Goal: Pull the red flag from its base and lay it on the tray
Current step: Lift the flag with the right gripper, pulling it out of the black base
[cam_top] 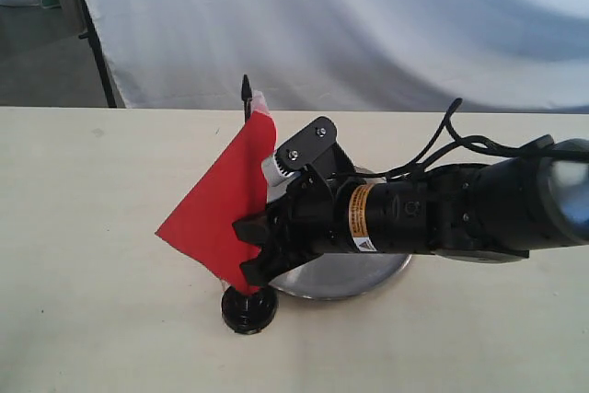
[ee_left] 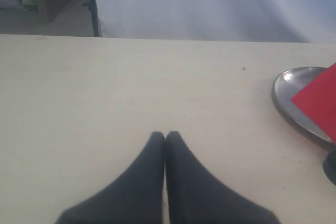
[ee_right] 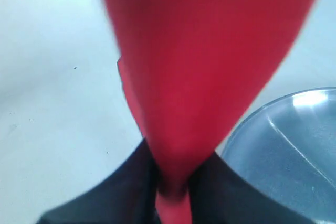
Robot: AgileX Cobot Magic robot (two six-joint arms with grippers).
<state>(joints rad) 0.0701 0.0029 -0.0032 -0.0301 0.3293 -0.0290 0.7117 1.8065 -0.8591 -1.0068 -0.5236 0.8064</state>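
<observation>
The red flag point(cam_top: 221, 211) stands tilted near the table's front, its black pointed tip point(cam_top: 246, 89) up. My right gripper point(cam_top: 253, 250) reaches in from the right and is shut on the flag's lower part. In the right wrist view the red flag's cloth point(ee_right: 210, 66) fills the gap between the dark fingers point(ee_right: 131, 187). The black round base point(cam_top: 248, 308) sits directly under the flag. Cloth and gripper hide where pole meets base. The steel tray point(cam_top: 354, 278) lies behind the base, mostly under my right arm. My left gripper point(ee_left: 165, 136) is shut and holds nothing, over bare table left of the tray point(ee_left: 294, 90).
A white cloth backdrop point(cam_top: 368, 25) hangs behind the table's far edge. A black stand leg point(cam_top: 97, 52) rises at the back left. The right arm's cable point(cam_top: 451, 140) loops above the tray.
</observation>
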